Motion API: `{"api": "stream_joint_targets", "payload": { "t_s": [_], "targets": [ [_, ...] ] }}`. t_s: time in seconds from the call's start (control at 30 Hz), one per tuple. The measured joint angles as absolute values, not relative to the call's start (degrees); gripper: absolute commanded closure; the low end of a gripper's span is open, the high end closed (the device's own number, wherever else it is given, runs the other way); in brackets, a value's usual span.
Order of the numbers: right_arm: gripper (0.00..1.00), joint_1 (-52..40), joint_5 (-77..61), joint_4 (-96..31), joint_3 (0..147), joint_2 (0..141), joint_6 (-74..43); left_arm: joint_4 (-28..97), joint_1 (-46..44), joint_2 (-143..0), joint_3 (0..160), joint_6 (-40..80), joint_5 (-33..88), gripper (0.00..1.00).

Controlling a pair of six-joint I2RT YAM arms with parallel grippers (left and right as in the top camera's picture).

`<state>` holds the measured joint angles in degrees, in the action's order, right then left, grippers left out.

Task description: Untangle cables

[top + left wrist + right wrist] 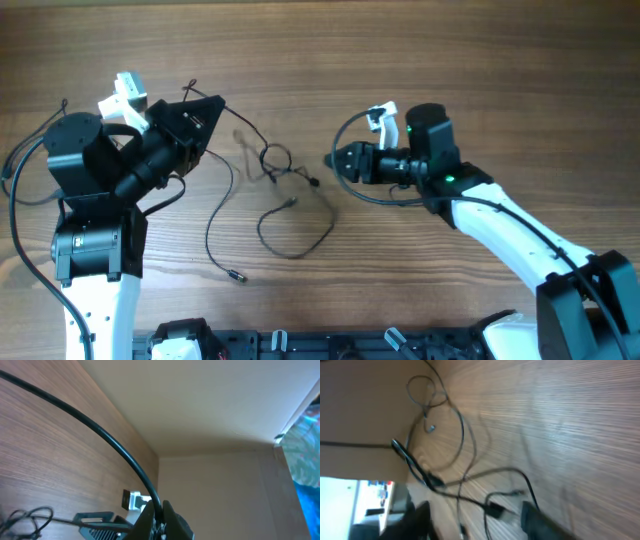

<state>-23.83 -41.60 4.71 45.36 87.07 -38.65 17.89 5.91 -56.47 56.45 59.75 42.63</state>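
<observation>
Wood-grain table point(480, 60) runs under both my arms, and the cables point(272, 170) lie on it in a loose tangle near the middle, between my two grippers. My left gripper point(212, 103) is raised and tipped upward, so its wrist camera looks past the tips at a pale wall point(210, 410). Its jaws are pressed together on one cord point(100, 435), which arcs away from the tips across the left wrist view. From above, that cord leaves the tips and runs right into the small knotted loop of the tangle.

My right gripper point(332, 160) lies low and level, pointing left, just beside that loop. Its jaws stand spread. In the right wrist view its fingers point(535, 517) sit well apart, with thin strands and a small plug point(495, 509) crossing the gap between them. Neither finger clamps anything that I can make out.

A wider open loop lies on the near side of the knot, toward my bases. A separate long strand curves from beside my left arm down to a plug end point(237, 275) lying alone on the wood.
</observation>
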Motion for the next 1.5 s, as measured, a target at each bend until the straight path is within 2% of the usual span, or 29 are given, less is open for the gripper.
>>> {"api": "stream_joint_targets", "payload": {
  "t_s": [0.1,0.13,0.47,0.7,0.87,0.9,0.97,1.03,1.23,1.4,1.5],
  "targets": [
    [0.09,-27.2,-40.4,6.3,45.4,87.1,-39.9,17.8,4.6,-56.5,56.4,59.1,43.1,0.96],
    [0.07,-28.0,-40.0,6.1,45.4,87.1,-38.9,17.7,4.1,-56.5,56.4,59.0,43.2,0.96],
    [0.04,-31.1,-36.8,3.5,45.4,87.1,-18.9,17.7,3.0,-56.5,56.4,58.9,43.2,0.96],
    [0.25,-31.1,-36.5,3.5,45.4,87.1,-9.9,17.7,1.4,-56.5,56.4,59.0,43.2,0.96],
    [0.29,-33.3,-36.4,3.7,45.4,87.1,-8.0,17.7,0.8,-56.5,56.4,59.0,43.2,0.96],
    [0.35,-34.0,-36.4,3.8,45.4,87.1,-7.6,17.7,0.8,-56.5,56.4,59.0,43.2,0.96],
    [0.69,-34.5,-36.3,4.4,45.4,87.2,-7.1,17.7,0.8,-56.5,56.4,59.0,43.2,0.96],
    [0.96,-34.6,-36.0,5.7,45.4,87.8,-6.7,17.7,0.8,-56.5,56.4,59.0,43.2,0.96],
    [0.96,-34.2,-35.9,1.8,45.4,88.6,-7.9,17.7,0.8,-56.5,56.4,58.9,42.7,0.96],
    [0.96,-28.5,-33.7,-14.7,45.4,87.3,-8.8,17.7,4.2,-56.5,56.4,58.9,41.9,0.96],
    [0.96,-22.5,-27.3,-22.8,45.4,83.6,-9.6,17.7,8.4,-56.5,56.4,58.9,41.7,0.96]
  ]
}}
